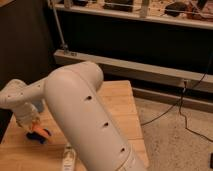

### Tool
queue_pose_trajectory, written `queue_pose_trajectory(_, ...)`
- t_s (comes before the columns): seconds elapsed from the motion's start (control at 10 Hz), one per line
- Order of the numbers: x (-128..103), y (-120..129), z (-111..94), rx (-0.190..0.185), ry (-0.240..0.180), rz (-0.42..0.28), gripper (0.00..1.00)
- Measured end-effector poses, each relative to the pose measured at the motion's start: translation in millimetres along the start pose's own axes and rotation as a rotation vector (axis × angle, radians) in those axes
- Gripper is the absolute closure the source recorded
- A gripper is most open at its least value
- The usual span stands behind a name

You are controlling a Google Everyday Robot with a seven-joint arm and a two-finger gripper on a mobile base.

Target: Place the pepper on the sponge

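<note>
The small orange pepper [41, 131] is at the left of the wooden table [117, 102], right over the dark-blue sponge [38, 137], which shows as a dark patch under it. I cannot tell whether the two touch. My gripper [33, 127] comes down from the white wrist at the far left and is shut on the pepper's near end. The thick white arm [85, 120] crosses the middle of the view and hides much of the table.
A white elongated object [68, 158] lies on the table near the front edge, beside the arm. The table's right edge drops to a speckled floor [175, 135] with black cables. A metal rail and dark shelving stand behind the table.
</note>
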Motion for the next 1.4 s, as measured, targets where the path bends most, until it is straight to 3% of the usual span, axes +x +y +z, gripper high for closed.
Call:
queue_pose_trajectory(0.7, -10.4, 1.7, 2.7, -0.054, -0.019, -0.046, 1.00)
queue_pose_trajectory(1.2, -4.5, 5.6, 8.2, -0.081, 0.008, -0.074, 1.00)
queue_pose_trajectory(1.4, -1.7, 8.9, 11.1, -0.096, 0.026, -0.094, 0.91)
